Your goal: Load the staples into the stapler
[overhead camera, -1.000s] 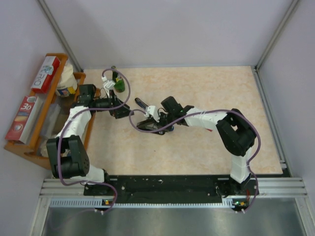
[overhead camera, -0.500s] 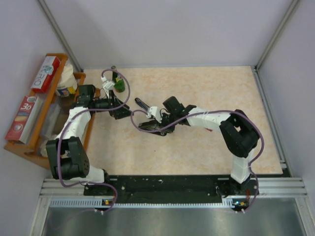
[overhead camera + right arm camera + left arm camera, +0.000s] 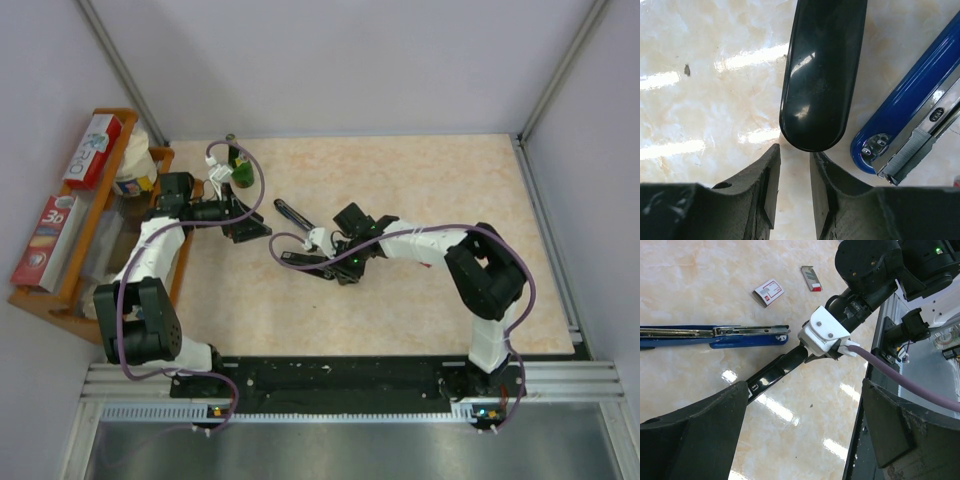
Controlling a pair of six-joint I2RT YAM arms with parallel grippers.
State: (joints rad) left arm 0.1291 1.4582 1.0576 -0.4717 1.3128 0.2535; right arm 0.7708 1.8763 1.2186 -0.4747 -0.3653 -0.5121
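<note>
The stapler lies opened flat on the table: it is blue with a metal magazine (image 3: 715, 334) (image 3: 910, 100), and a separate black object lies beside it. A strip of staples (image 3: 907, 155) sits in the magazine end. The white staples box with a red label (image 3: 769, 292) and its grey and red inner tray (image 3: 811, 279) lie beyond the stapler. My right gripper (image 3: 795, 152) (image 3: 338, 268) hovers just off the rounded end of the black object, its jaws narrowly apart and empty. My left gripper (image 3: 805, 390) (image 3: 255, 228) is wide open and empty, left of the stapler.
A wooden rack (image 3: 70, 290) with boxes and a jar stands at the left edge. A green bottle (image 3: 240, 172) stands at the back left by the left arm. The right arm's purple cable (image 3: 910, 382) loops over the table near the stapler.
My right gripper has drawn back along the stapler toward the near right, off the black object's end. The left arm has not moved.
</note>
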